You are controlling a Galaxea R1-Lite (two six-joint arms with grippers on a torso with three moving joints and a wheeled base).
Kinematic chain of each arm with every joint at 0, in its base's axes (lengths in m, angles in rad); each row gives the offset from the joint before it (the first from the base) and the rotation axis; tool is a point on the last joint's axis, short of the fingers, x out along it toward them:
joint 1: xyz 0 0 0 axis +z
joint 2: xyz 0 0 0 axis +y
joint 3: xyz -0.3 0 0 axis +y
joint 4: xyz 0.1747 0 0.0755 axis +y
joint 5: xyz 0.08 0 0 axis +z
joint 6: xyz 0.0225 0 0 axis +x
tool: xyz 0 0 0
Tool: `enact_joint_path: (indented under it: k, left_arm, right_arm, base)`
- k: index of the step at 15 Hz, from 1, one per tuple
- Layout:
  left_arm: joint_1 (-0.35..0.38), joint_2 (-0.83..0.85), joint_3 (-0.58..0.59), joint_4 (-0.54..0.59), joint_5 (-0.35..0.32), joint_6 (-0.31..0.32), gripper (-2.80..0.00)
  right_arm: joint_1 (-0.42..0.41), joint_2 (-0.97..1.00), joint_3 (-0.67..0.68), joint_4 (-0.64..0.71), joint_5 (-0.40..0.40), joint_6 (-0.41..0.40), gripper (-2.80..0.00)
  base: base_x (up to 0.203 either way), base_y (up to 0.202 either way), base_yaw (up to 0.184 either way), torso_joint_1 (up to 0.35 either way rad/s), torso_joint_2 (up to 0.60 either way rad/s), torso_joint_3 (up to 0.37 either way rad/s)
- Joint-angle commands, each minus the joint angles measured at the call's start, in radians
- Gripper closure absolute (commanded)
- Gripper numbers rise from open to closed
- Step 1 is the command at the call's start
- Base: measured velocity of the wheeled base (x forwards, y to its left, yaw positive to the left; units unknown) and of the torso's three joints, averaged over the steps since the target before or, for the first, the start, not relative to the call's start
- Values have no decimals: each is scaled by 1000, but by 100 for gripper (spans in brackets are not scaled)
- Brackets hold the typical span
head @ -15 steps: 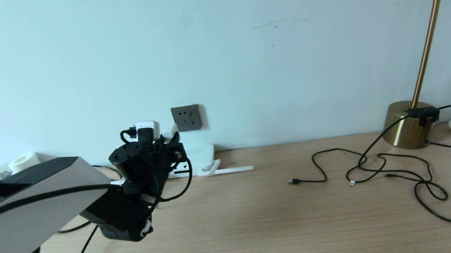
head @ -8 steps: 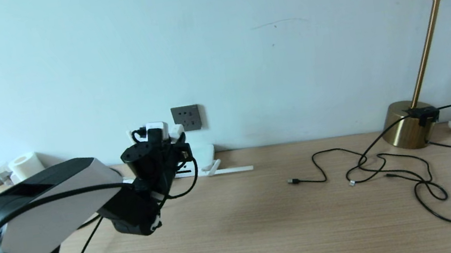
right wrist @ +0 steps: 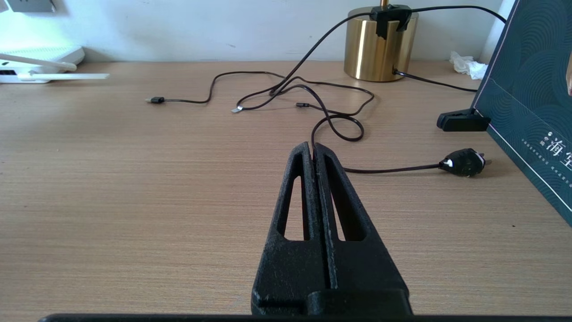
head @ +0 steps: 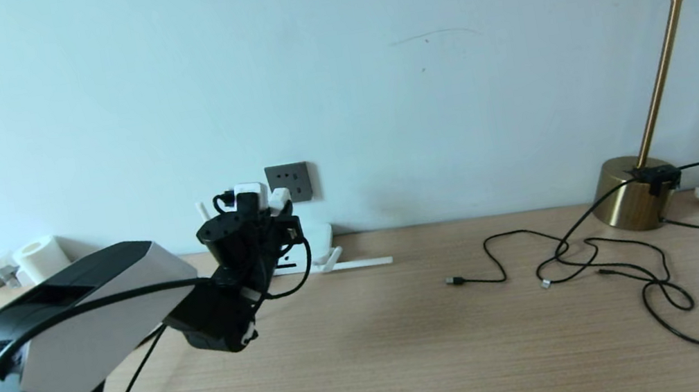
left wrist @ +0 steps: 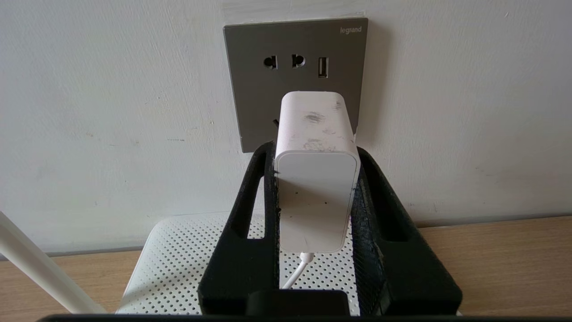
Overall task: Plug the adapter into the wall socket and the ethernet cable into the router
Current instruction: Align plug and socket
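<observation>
Holding the small white cube-shaped adapter [left wrist: 315, 170] clamped between its fingers, the left gripper [left wrist: 315, 179] hangs directly in front of the dark grey square wall socket [left wrist: 296, 58], above the flat white perforated router [left wrist: 178, 264]. Whether the adapter touches the wall socket cannot be told. Its thin white cord [left wrist: 295, 273] trails from its rear face. The right gripper [right wrist: 314, 154], fingers pressed together, hovers over the wooden worktop [right wrist: 134, 179], well away from the wall socket.
</observation>
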Motion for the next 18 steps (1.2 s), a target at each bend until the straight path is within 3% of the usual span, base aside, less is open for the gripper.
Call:
enact_joint_path:
  k: [1, 18]
  left_arm:
    - [0, 6, -6, -8, 2, 1, 0]
    - [0, 23, -71, 27, 11, -1, 0]
  right_arm:
    - [0, 0, 11, 0, 0, 0, 0]
    - [0, 0, 11, 0, 0, 0, 0]
  base:
    - [0, 0, 0, 0, 0, 0]
    - [0, 0, 0, 0, 0, 0]
